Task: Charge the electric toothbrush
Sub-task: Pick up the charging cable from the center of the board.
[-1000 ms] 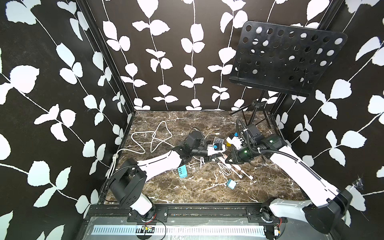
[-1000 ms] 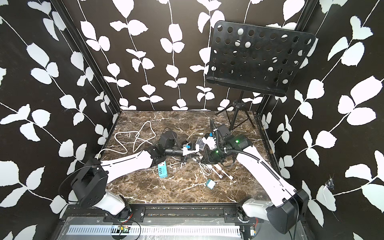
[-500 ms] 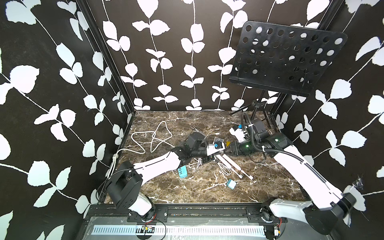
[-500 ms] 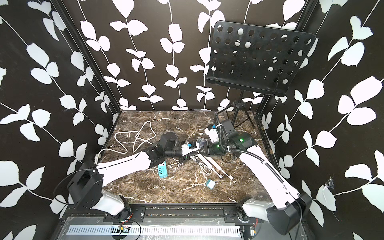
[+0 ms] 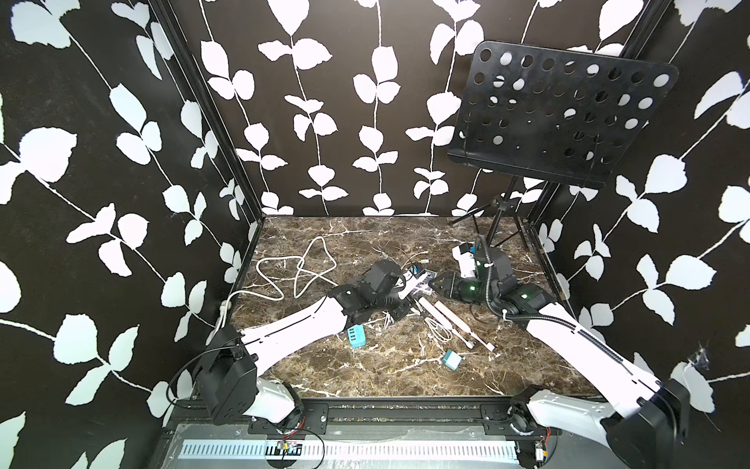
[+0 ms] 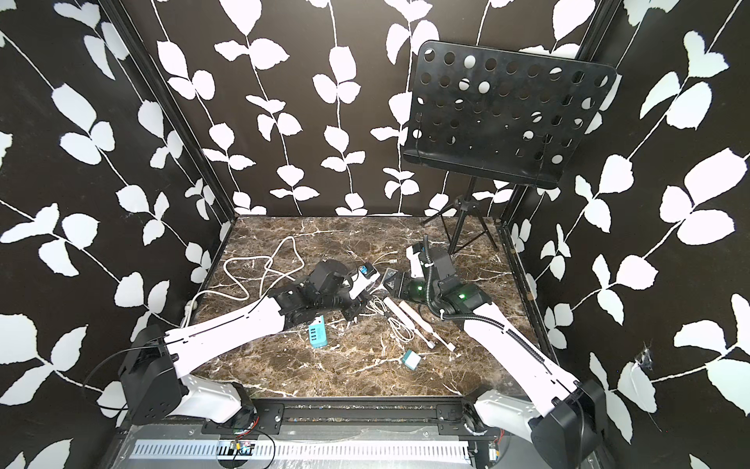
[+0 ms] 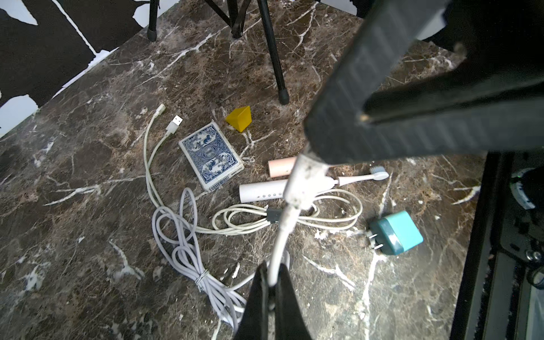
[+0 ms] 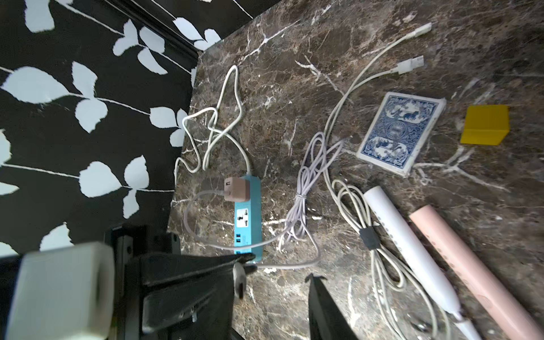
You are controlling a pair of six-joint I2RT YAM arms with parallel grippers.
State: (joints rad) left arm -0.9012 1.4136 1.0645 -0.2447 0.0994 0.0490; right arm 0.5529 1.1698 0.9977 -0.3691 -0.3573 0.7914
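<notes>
Pinching the lilac-white charging cable (image 7: 279,235) a short way behind its plug: left gripper (image 7: 270,269), jaws closed tight on the cord. The white connector (image 7: 303,179) sticks out past its tips, raised off the surface (image 7: 88,176). It meets the tip of one right gripper finger; cannot tell if they touch.

Right gripper (image 8: 281,268): jaws partway apart with a clear gap, nothing clamped. The connector sits by one fingertip only.

White electric toothbrush (image 7: 262,192): flat on the surface, directly under the held connector, between the two grippers, row of dots facing up. Pink electric toothbrush (image 8: 459,259) lies close alongside it, parallel, nearer the right gripper's side.

Bundled white cable (image 8: 369,235), cinched with a black tie, rests against the white toothbrush on the left gripper's side.

Teal power strip (image 8: 250,223): near the left gripper, under that arm's wrist in both top views. A pink adapter (image 8: 235,190) is plugged into it; the held cable runs from that adapter through a loose coil to the left gripper.

Teal wall plug (image 7: 396,232): apart from both grippers, toward the robot's base, prongs showing.

Deck of playing cards (image 7: 210,156) and yellow wedge (image 7: 240,119): just beyond the grippers. Music stand (image 5: 560,117) stands farther back behind the right gripper.
</notes>
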